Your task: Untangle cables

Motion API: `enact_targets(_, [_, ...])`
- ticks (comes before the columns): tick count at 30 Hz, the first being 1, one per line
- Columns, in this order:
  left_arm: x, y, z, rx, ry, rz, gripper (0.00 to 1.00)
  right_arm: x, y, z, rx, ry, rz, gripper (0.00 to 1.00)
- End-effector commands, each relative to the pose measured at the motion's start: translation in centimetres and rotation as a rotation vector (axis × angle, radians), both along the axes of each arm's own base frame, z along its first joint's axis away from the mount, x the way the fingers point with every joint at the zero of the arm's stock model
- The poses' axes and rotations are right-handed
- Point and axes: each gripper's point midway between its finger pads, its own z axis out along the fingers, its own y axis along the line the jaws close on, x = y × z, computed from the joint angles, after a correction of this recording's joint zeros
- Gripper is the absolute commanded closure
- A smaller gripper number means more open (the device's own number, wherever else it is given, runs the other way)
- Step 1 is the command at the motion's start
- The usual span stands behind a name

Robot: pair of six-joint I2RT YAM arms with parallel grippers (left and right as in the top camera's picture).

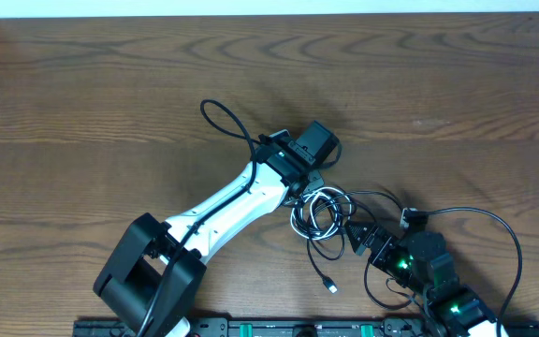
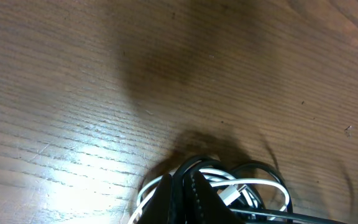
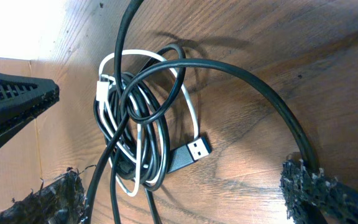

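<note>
The cables (image 1: 321, 215) lie in a knotted bundle on the wooden table, black cords looped with one white cord. One black end trails down to a small plug (image 1: 330, 285). My left gripper (image 1: 299, 195) reaches the bundle's upper left edge. In the left wrist view that gripper (image 2: 184, 180) is shut on a black cable loop (image 2: 188, 165), with the white cord (image 2: 253, 183) beside it. My right gripper (image 1: 356, 234) sits just right of the bundle. It (image 3: 182, 177) stands open, and the tangle (image 3: 142, 118) and a USB plug (image 3: 194, 149) lie ahead between its fingers (image 3: 316, 193).
A thicker black wire (image 1: 221, 117) loops off the left arm above the bundle. More arm wiring (image 1: 499, 229) arcs round the right arm at lower right. The rail (image 1: 279, 328) runs along the table's near edge. Bare wood (image 1: 110, 94) spreads to the left and back.
</note>
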Motion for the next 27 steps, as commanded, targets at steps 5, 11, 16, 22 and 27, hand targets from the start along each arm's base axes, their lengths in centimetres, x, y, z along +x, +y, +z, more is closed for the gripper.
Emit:
enact_targets(5, [0.1,0.6,0.1,0.025,-0.016,-0.010,0.92,-0.4,-0.4,-0.9,-0.033,0.019,-0.004,0.01])
enact_targets(11, [0.1,0.6,0.1,0.025,-0.016,-0.010,0.92,-0.4,-0.4,-0.9,-0.033,0.019,-0.004,0.01])
enact_targets(16, [0.1,0.6,0.1,0.021,-0.014,0.001,0.92,-0.4,-0.4,-0.9,-0.033,0.019,-0.004,0.01])
enact_targets(22, [-0.6,-0.2,0.0,-0.050,0.036,0.114,0.92,-0.4,-0.4,-0.9,-0.033,0.020,-0.004,0.01])
enact_targets(27, [-0.8,-0.4,-0.2,-0.044,0.037,0.117,0.92,-0.4,-0.4,-0.9,-0.034,0.019,-0.004,0.01])
